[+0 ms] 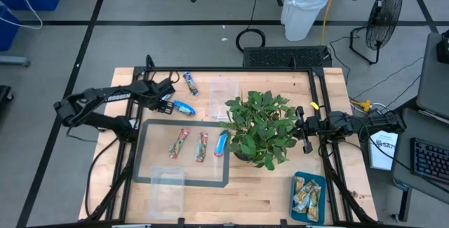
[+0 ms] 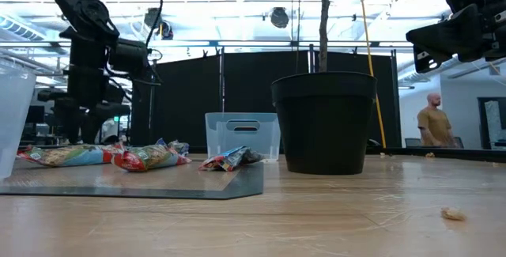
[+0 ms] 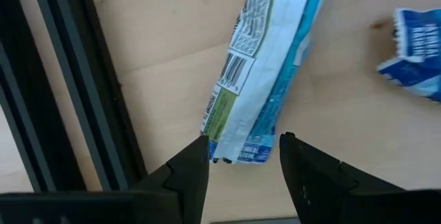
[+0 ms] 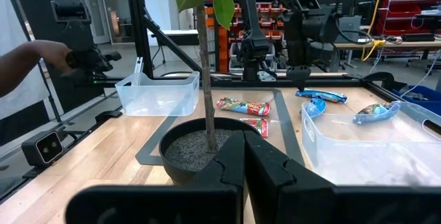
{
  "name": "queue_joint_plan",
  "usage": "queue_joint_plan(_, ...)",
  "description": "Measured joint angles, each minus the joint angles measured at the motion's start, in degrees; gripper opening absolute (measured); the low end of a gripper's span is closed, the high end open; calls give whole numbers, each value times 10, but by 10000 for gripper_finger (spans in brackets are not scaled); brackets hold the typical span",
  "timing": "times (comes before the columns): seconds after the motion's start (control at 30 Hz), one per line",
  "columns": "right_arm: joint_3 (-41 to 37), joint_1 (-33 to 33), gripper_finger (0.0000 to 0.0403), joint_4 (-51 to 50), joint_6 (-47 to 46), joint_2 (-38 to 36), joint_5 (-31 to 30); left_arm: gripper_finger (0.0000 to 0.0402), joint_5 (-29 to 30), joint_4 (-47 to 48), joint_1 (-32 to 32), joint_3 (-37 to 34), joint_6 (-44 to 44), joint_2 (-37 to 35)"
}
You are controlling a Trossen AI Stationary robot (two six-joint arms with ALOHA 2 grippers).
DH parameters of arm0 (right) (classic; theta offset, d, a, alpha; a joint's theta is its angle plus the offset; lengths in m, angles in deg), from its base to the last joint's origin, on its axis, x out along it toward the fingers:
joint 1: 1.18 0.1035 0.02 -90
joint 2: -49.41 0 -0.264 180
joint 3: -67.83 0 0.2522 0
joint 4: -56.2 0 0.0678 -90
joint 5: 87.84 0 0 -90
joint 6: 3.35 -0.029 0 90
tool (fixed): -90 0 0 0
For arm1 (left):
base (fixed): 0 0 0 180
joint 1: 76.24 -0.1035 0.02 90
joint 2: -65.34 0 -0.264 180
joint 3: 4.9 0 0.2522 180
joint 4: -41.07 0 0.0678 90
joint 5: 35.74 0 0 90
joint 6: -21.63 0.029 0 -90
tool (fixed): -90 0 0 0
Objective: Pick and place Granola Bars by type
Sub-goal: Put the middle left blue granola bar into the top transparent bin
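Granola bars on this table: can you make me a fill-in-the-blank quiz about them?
The left hand, fingers apart, is over the end of a ___ bar.
The teal tray holds the ___ bars.
On the grey mat lie ___ red-and-tan bars.
The shut right hand waits beside the potted ___.
Missing: blue; green-and-beige; two; plant.

White letters "ROSSEN" on the left arm (image 1: pixel 119 97), barcode on blue bar wrapper (image 3: pixel 265 79), print unreadable
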Motion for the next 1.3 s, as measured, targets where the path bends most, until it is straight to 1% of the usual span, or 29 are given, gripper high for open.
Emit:
queue_joint_plan(0.3, 0, 0, 0, 0, 0, 0, 0, 182, 1, -1, -8, 0, -2, 52)
queue_joint_plan(0.4, 0, 0, 0, 0, 0, 0, 0, 182, 5, -15, -8, 2, 7, 66)
queue_joint_plan(0.53, 0, 0, 0, 0, 0, 0, 0, 182, 7, -35, -8, 1, 19, 69)
queue_joint_plan(0.73, 0, 0, 0, 0, 0, 0, 0, 177, 11, -36, -8, 1, 15, 69)
queue_joint_plan(0.8, 0, 0, 0, 0, 0, 0, 0, 162, 10, -36, -8, 1, 15, 69)
queue_joint_plan(0.87, 0, 0, 0, 0, 0, 0, 0, 138, 12, -36, -8, 0, 17, 70)
queue_joint_plan(1.1, 0, 0, 0, 0, 0, 0, 0, 21, 29, -38, -7, 0, 19, 70)
queue_joint_plan(1.17, 0, 0, 0, 0, 0, 0, 0, 8, 33, -39, -7, 0, 22, 69)
queue_joint_plan(1.3, 0, 0, 0, 0, 0, 0, 0, 4, 48, -42, 0, -1, 28, 63)
